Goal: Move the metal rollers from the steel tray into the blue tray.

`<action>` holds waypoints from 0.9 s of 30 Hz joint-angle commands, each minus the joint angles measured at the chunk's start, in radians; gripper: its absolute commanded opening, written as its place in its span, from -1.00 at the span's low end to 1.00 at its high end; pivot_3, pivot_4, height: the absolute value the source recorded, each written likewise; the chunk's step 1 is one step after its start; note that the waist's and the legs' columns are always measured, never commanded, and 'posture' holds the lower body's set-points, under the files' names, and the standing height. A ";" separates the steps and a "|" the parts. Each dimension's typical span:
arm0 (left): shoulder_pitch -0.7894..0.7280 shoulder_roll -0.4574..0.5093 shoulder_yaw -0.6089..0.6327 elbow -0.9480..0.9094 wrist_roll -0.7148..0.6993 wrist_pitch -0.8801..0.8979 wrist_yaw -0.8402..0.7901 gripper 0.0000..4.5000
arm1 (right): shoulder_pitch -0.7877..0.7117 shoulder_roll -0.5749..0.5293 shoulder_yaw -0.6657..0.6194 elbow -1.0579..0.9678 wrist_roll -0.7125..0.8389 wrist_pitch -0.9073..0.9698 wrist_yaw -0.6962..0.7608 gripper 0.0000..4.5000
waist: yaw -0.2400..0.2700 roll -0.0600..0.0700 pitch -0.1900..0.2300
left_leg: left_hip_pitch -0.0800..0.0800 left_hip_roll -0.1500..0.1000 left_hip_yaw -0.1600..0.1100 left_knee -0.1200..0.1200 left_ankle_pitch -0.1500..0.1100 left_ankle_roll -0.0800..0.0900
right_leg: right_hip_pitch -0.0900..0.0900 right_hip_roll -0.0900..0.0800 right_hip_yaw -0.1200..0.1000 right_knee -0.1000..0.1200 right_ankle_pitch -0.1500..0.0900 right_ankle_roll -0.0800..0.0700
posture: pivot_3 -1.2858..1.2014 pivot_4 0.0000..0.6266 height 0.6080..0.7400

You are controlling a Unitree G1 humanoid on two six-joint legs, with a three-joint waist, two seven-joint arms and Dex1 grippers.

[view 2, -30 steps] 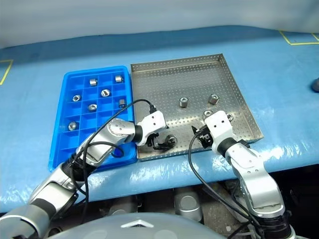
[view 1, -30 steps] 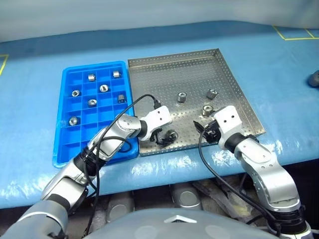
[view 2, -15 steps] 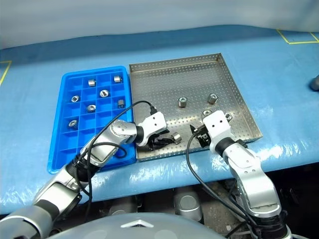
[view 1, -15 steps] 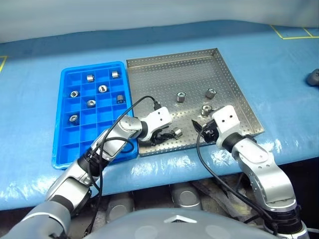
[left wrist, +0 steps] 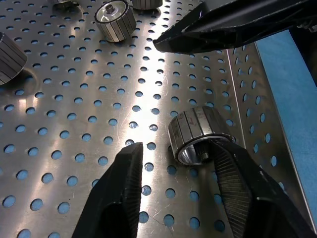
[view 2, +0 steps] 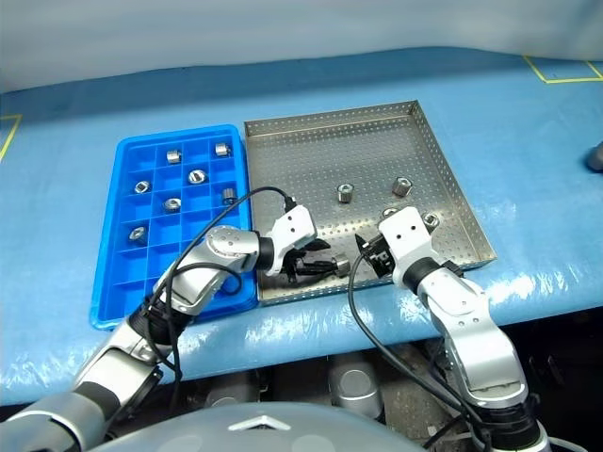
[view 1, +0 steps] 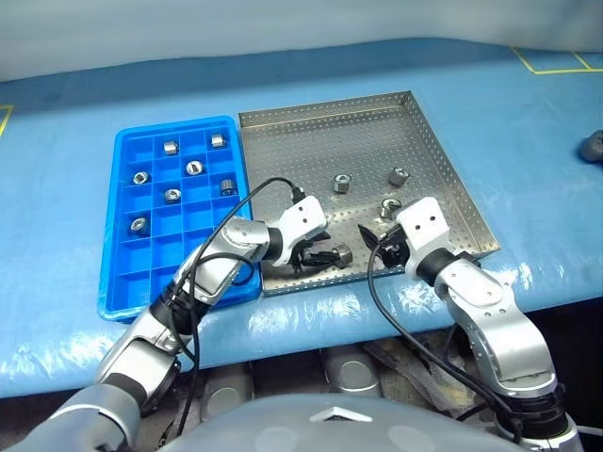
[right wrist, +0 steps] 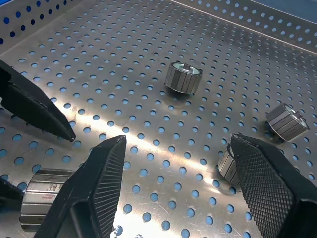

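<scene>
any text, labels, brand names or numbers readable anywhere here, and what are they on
None: there is no readable text, label, brand or number in these pictures.
The blue tray, the steel tray and the metal rollers carry no printing that shows.
The yellow lines on the blue table cover are plain tape marks, not letters or numbers.

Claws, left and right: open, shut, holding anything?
Left claw: open, one finger touching a metal roller, not gripping it.
Right claw: open, empty.
</scene>
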 commanded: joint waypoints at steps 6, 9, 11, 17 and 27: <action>-0.029 -0.044 0.011 0.018 -0.009 0.007 0.012 0.70 | -0.004 0.004 -0.005 -0.022 -0.007 -0.021 -0.003 0.58 | -0.003 0.000 0.000 | 0.000 0.000 0.000 0.000 0.000 0.000 | 0.000 0.000 0.000 0.000 0.000 0.000 | -0.18 -0.52 1.00; -0.039 -0.074 0.002 0.052 0.006 -0.004 0.033 0.70 | -0.007 0.005 -0.004 -0.020 -0.008 -0.022 -0.003 0.58 | -0.003 0.000 0.000 | 0.000 0.000 0.000 0.000 0.000 0.000 | 0.000 0.000 0.000 0.000 0.000 0.000 | -0.18 -0.52 1.00; -0.037 -0.089 -0.014 0.067 0.007 -0.023 0.021 0.70 | -0.008 0.007 -0.003 -0.019 -0.010 -0.024 -0.003 0.58 | -0.004 0.000 0.000 | 0.000 0.000 0.000 0.000 0.000 0.000 | 0.000 0.000 0.000 0.000 0.000 0.000 | -0.18 -0.52 1.00; -0.040 -0.122 -0.040 0.123 0.018 -0.043 0.019 0.70 | -0.009 0.013 -0.001 -0.022 -0.015 -0.029 -0.004 0.58 | -0.011 0.000 0.000 | 0.000 0.000 0.000 0.000 0.000 0.000 | 0.000 0.000 0.000 0.000 0.000 0.000 | -0.19 -0.52 1.00; -0.026 -0.122 0.029 0.113 0.011 -0.052 0.038 -0.44 | -0.013 0.015 0.012 -0.003 -0.025 -0.039 0.000 0.58 | -0.015 0.000 0.000 | 0.000 0.000 0.000 0.000 0.000 0.000 | 0.000 0.000 0.000 0.000 0.000 0.000 | -0.17 -0.52 1.00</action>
